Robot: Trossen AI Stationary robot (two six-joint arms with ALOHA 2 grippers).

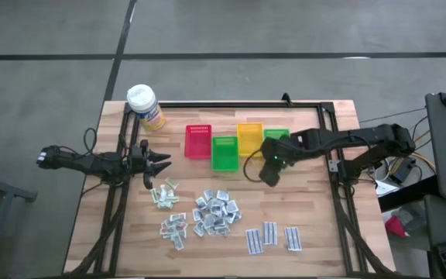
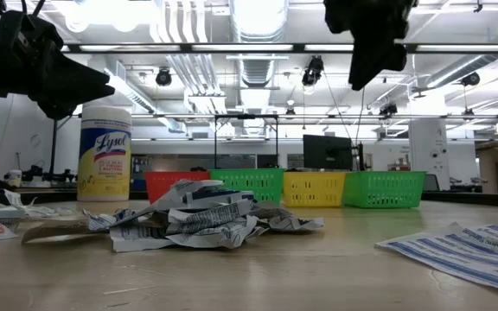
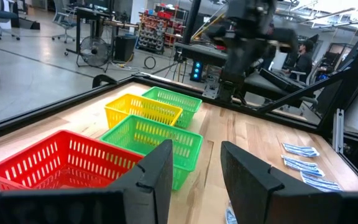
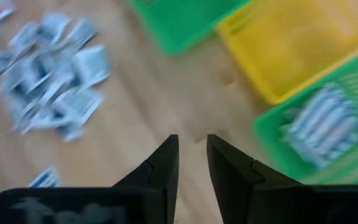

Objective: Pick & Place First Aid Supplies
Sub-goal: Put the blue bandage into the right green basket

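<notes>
The first aid supplies lie loose on the wooden table's near half: a silvery crinkly pile (image 1: 215,213) (image 2: 201,216) (image 4: 55,68), a smaller pile (image 1: 174,229), pale sachets (image 1: 163,194) and blue-striped strips (image 1: 271,236) (image 2: 465,246). More striped packets (image 4: 319,130) lie inside the rightmost green bin (image 1: 279,136). My right gripper (image 1: 269,177) (image 4: 192,155) hangs high over bare wood just in front of that bin, slanting down, open by a narrow gap with nothing in it. My left gripper (image 1: 159,163) (image 3: 196,174) waits level at the left, open and empty.
A red bin (image 1: 198,141), a green bin (image 1: 224,153) and a yellow bin (image 1: 249,137) stand in a row left of the rightmost green bin. A yellow wipes bottle (image 1: 144,105) stands at the far left corner. Black frame rails (image 1: 336,167) run along the table's sides.
</notes>
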